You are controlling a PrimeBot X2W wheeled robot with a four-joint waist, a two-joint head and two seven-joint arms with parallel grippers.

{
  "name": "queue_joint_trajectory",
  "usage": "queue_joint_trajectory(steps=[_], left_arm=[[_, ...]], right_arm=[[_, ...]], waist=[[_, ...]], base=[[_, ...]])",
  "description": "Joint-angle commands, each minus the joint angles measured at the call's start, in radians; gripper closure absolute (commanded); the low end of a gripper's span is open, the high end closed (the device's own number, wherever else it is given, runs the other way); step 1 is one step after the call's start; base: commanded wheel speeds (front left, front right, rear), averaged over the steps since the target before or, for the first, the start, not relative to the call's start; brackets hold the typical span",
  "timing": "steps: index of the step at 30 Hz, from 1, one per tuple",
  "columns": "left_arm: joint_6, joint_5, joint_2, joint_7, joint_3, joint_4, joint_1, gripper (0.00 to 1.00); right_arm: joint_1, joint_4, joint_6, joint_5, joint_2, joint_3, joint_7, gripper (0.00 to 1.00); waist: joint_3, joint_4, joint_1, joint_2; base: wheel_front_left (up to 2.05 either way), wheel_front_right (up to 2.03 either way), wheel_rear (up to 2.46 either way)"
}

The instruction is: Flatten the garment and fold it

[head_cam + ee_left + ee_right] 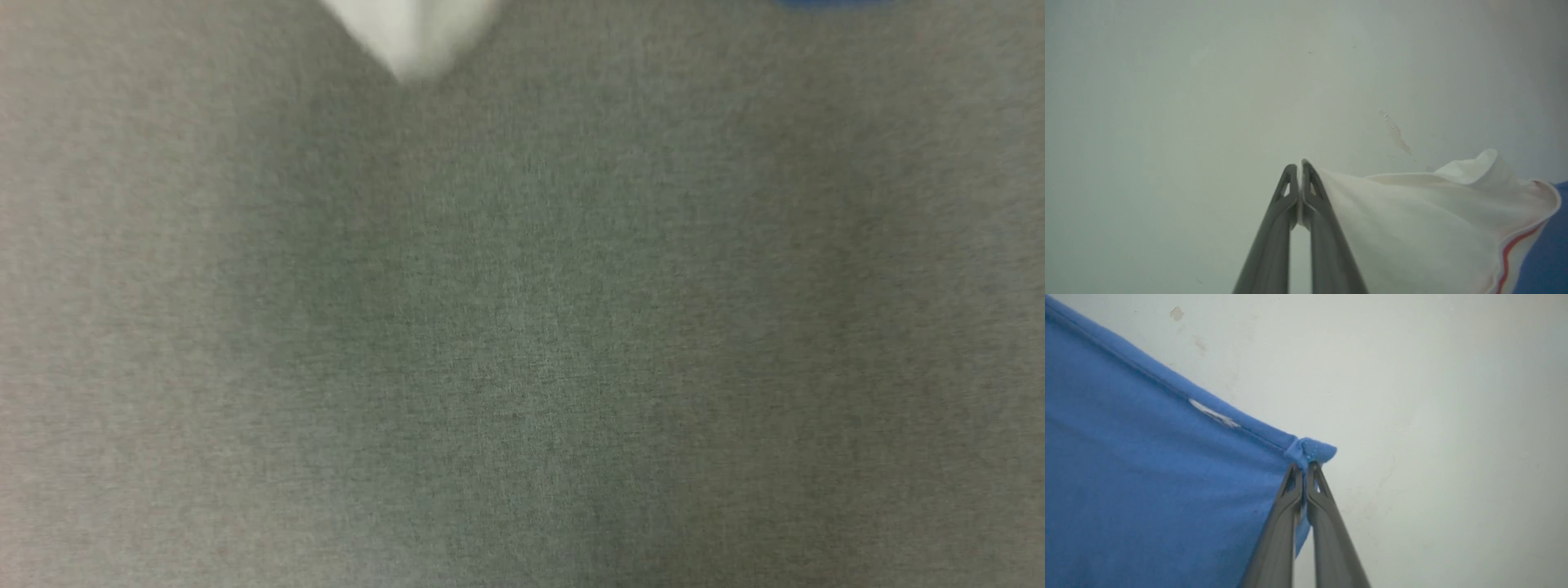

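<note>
Grey woven cloth [522, 327], blurred, spreads across the head view; the garment [408, 33] shows at its top edge as a white tip and a blue sliver. In the left wrist view, the left gripper [1299, 165] is clamped on the soft white sleeve's edge, near a red stripe. In the right wrist view, the right gripper [1305, 467] has its 2 fingers pinching the stitched blue hem corner, before a pale scuffed surface [1433, 416].

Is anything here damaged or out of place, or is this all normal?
Only small flaws: the pale surface behind the garment has a chipped streak in the left wrist view and a small chip in the right wrist view. The garment itself shows a frayed white spot along its blue hem.
</note>
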Motion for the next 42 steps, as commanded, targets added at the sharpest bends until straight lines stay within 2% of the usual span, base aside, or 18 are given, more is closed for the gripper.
queue_joint_trajectory(steps=[1, 6, 11, 17, 21, 25, 30, 33, 34, 42], left_arm=[[0.004, 0.010, -0.003, -0.024, 0.002, 0.028, -0.030, 1.00], [-0.008, 0.032, -0.035, -0.123, -0.030, 0.141, -0.071, 1.00], [-0.021, 0.013, -0.081, -0.186, -0.058, 0.208, 0.033, 1.00], [-0.026, -0.019, -0.163, -0.218, -0.115, 0.208, 0.372, 1.00], [-0.019, -0.036, -0.195, -0.222, -0.160, 0.175, 0.657, 1.00], [-0.007, -0.070, -0.205, -0.210, -0.196, 0.135, 0.920, 1.00], [0.019, -0.144, -0.183, -0.127, -0.212, 0.038, 1.203, 1.00], [0.031, -0.179, -0.138, -0.043, -0.229, -0.046, 1.356, 1.00], [0.031, -0.179, -0.138, -0.043, -0.229, -0.046, 1.356, 1.00], [0.073, -0.311, -0.001, 0.185, -0.232, -0.326, 1.683, 1.00]], right_arm=[[-0.025, 0.033, -0.002, -0.015, 0.003, 0.003, -0.017, 1.00], [-0.089, 0.159, -0.002, -0.045, 0.038, 0.029, -0.099, 1.00], [-0.027, 0.247, -0.002, -0.042, 0.065, 0.075, -0.183, 1.00], [0.204, 0.330, -0.002, -0.028, 0.099, 0.132, -0.276, 1.00], [0.390, 0.349, -0.002, -0.009, 0.109, 0.182, -0.306, 1.00], [0.578, 0.337, -0.002, 0.029, 0.090, 0.235, -0.316, 1.00], [0.794, 0.261, -0.002, 0.128, 0.040, 0.302, -0.287, 1.00], [0.906, 0.203, -0.002, 0.178, -0.009, 0.338, -0.234, 1.00], [0.906, 0.203, -0.002, 0.178, -0.009, 0.338, -0.234, 1.00], [1.189, 0.039, -0.002, 0.371, -0.120, 0.318, -0.041, 1.00]], waist=[[0.073, 0.002, -0.0004, 0.0000], [0.095, 0.025, -0.0004, 0.0000], [0.081, 0.059, -0.0004, 0.0000], [-0.014, 0.098, -0.0004, 0.0000], [-0.111, 0.120, -0.0004, 0.0000], [-0.213, 0.147, -0.0004, 0.0000], [-0.327, 0.175, -0.0004, 0.0000], [-0.379, 0.183, -0.0004, 0.0000], [-0.379, 0.183, -0.0004, 0.0000], [-0.495, 0.202, -0.0004, 0.0000]], base=[[0.00, 0.00, 0.00], [0.00, 0.00, 0.00], [0.00, 0.00, 0.00], [0.00, 0.00, 0.00], [0.00, 0.00, 0.00], [0.00, 0.00, 0.00], [0.00, 0.00, 0.00], [0.00, 0.00, 0.00], [0.00, 0.00, 0.00], [0.00, 0.00, 0.00]])
